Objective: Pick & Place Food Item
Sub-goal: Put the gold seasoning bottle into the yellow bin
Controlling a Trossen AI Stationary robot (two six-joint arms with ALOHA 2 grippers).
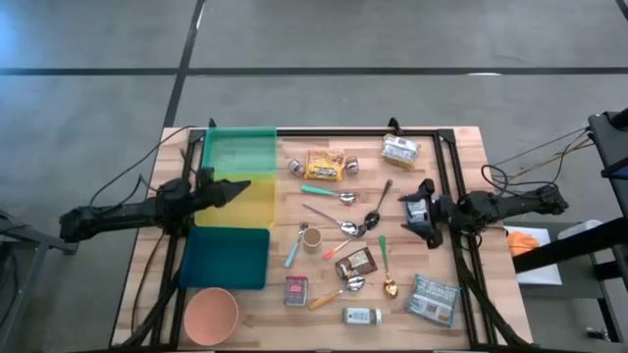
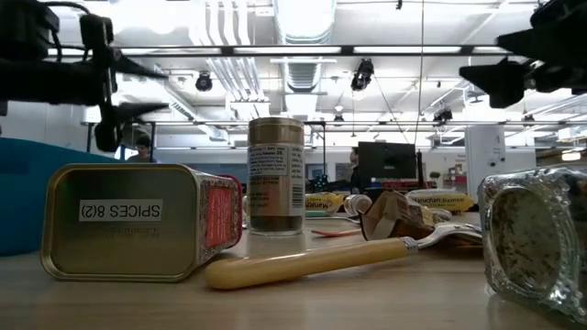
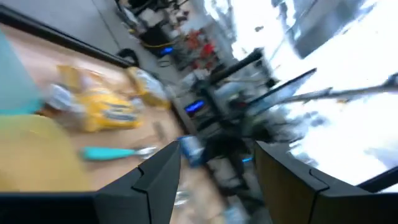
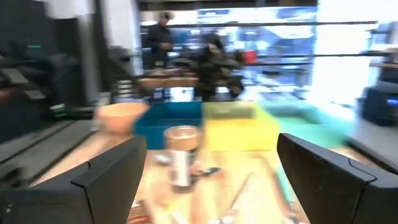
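Spread fingers over a cluttered tabletop

The right gripper [image 4: 208, 177] stands wide apart above the tabletop [image 4: 249, 171]; beyond sit a jar [image 4: 181, 154], a peach bowl [image 4: 121, 116], and blue [image 4: 168, 121], yellow [image 4: 239, 130] and green [image 4: 298, 112] bins.

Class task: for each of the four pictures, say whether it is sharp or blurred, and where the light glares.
High view: sharp, evenly lit. Low view: spice tin and jar sharp, ceiling lights glaring. Left wrist view: heavily smeared, white glare beyond the left hand. Right wrist view: soft, bright windows behind the right hand.
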